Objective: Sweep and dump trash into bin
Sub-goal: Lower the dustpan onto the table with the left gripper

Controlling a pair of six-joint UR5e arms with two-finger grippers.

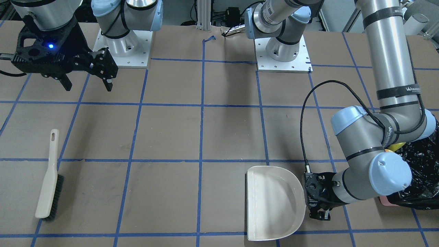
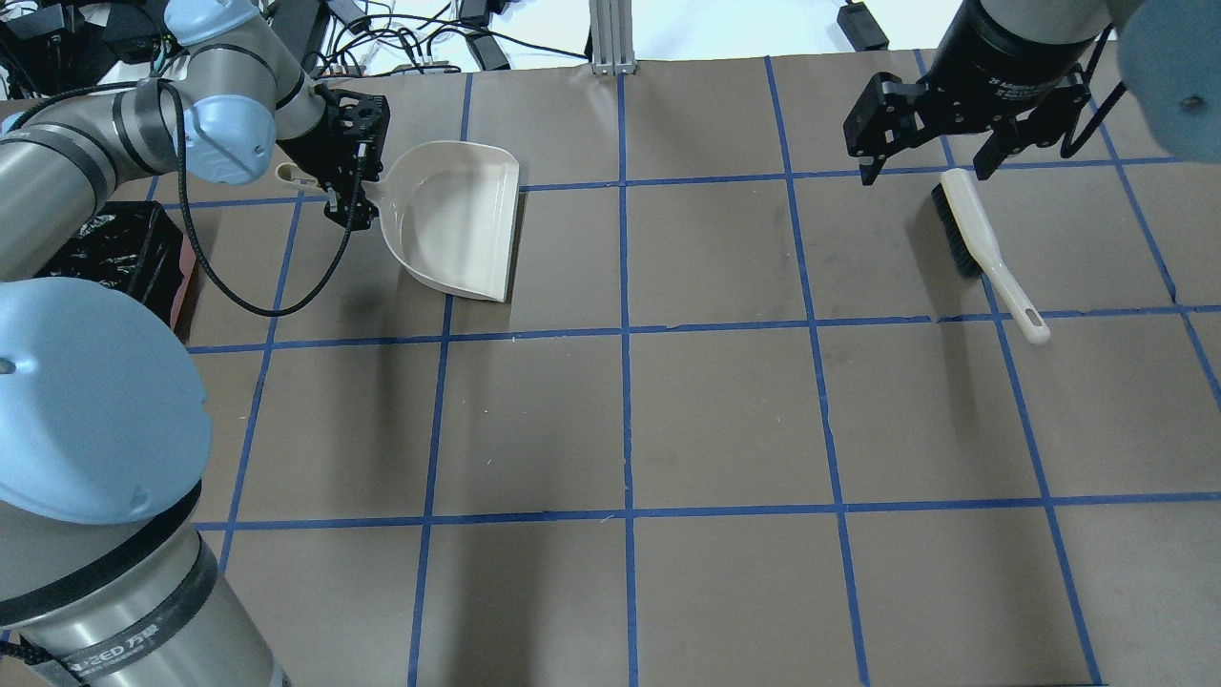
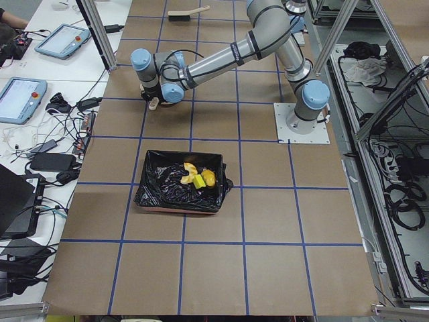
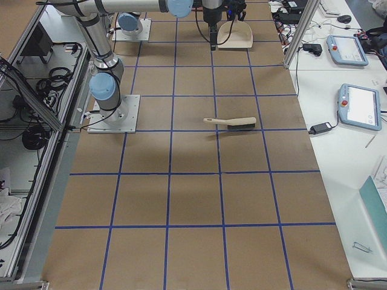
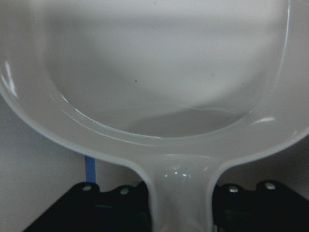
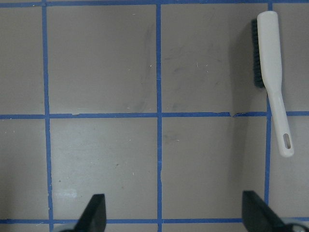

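The trash (image 3: 194, 178) lies as yellow and golden pieces inside the bin (image 3: 151, 194), a pink box lined with a black bag; I cannot tell the pieces apart. The bin also shows at the right edge of the front view (image 1: 423, 161). My left gripper (image 2: 351, 176) is shut on the handle of the empty beige dustpan (image 2: 453, 219), which is held a little above the table; the wrist view shows the pan (image 5: 159, 72) bare. My right gripper (image 2: 927, 174) hangs open and empty above the table, beside the brush (image 2: 983, 243) lying there.
The table is brown paper with a blue tape grid (image 2: 625, 334). Both arm bases (image 1: 127, 51) stand at the robot's edge. The left arm's elbow (image 1: 374, 161) hangs over the table. The brush also shows in the right wrist view (image 6: 270, 72).
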